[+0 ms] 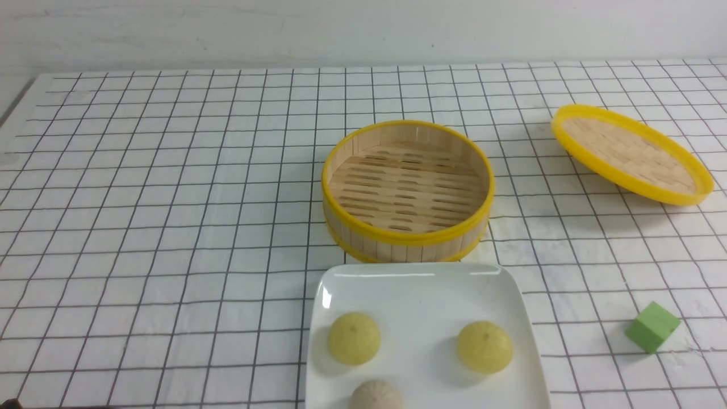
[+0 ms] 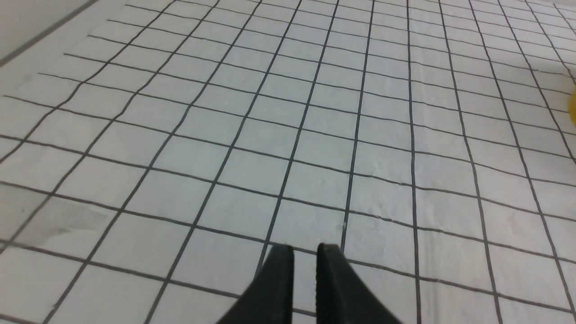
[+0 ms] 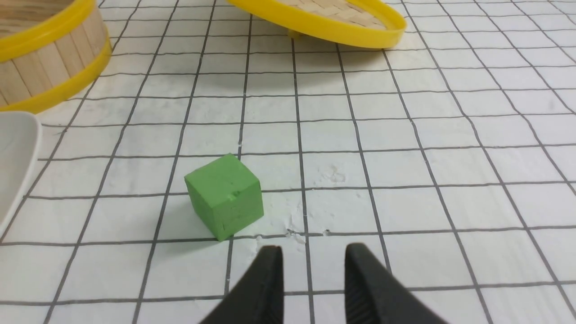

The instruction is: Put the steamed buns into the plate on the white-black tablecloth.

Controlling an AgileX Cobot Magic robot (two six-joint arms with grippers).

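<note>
Three steamed buns lie in the white plate (image 1: 420, 274) at the near edge of the white-black tablecloth (image 1: 170, 199): a pale yellow one (image 1: 353, 338) on the left, a pale yellow one (image 1: 484, 346) on the right, and a beige one (image 1: 376, 396) nearest, cut off by the frame edge. Neither gripper shows in the front view. My left gripper (image 2: 305, 248) hangs over bare cloth, its jaws a narrow gap apart with nothing between them. My right gripper (image 3: 313, 249) stands open and empty over the cloth, just short of a green cube (image 3: 225, 195). The plate's corner (image 3: 15, 157) shows beside it.
An empty bamboo steamer (image 1: 407, 190) with a yellow rim stands just behind the plate. Its woven lid (image 1: 630, 153) lies tilted at the back right. The green cube (image 1: 653, 326) sits to the right of the plate. The steamer wall (image 3: 45, 58) and the lid (image 3: 324, 18) also show in the right wrist view.
</note>
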